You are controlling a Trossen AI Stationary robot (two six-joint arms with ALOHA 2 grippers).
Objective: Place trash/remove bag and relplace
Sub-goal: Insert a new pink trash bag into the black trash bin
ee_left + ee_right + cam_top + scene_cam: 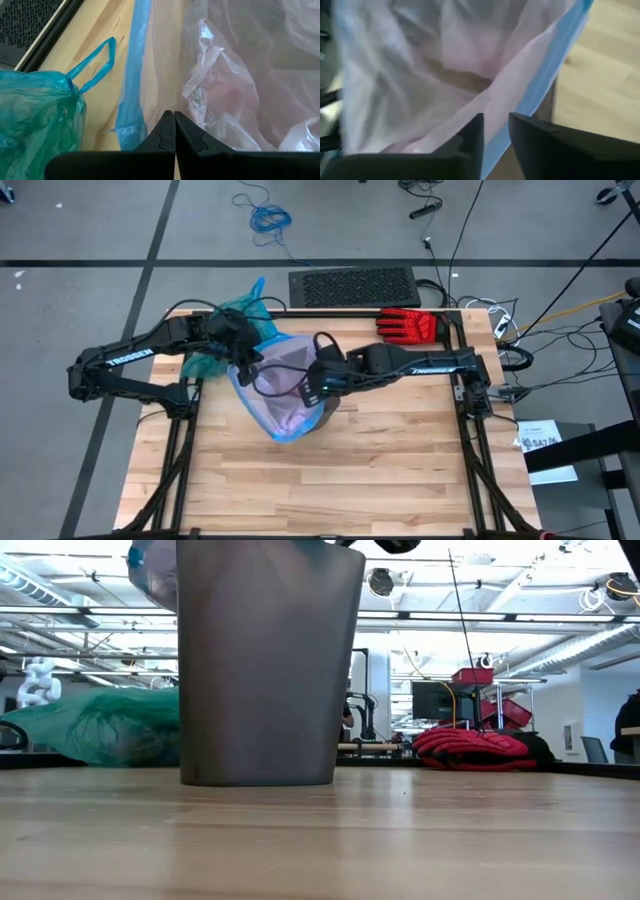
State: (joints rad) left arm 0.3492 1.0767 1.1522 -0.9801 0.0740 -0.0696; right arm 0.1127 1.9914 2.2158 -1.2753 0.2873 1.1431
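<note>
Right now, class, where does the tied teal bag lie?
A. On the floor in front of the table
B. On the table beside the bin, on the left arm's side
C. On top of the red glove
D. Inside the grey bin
B: in the high view the teal bag sits on the table next to the grey bin, under the left arm, well apart from the red glove.

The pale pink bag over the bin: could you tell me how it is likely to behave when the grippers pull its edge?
The pale pink bag looks thin and wrinkled in the wrist views, so it will probably be floppy and stretch rather than hold shape. Its glossy film may slip from the right gripper. The bin is tall and narrows downward, so a sideways pull might tip it.
</note>
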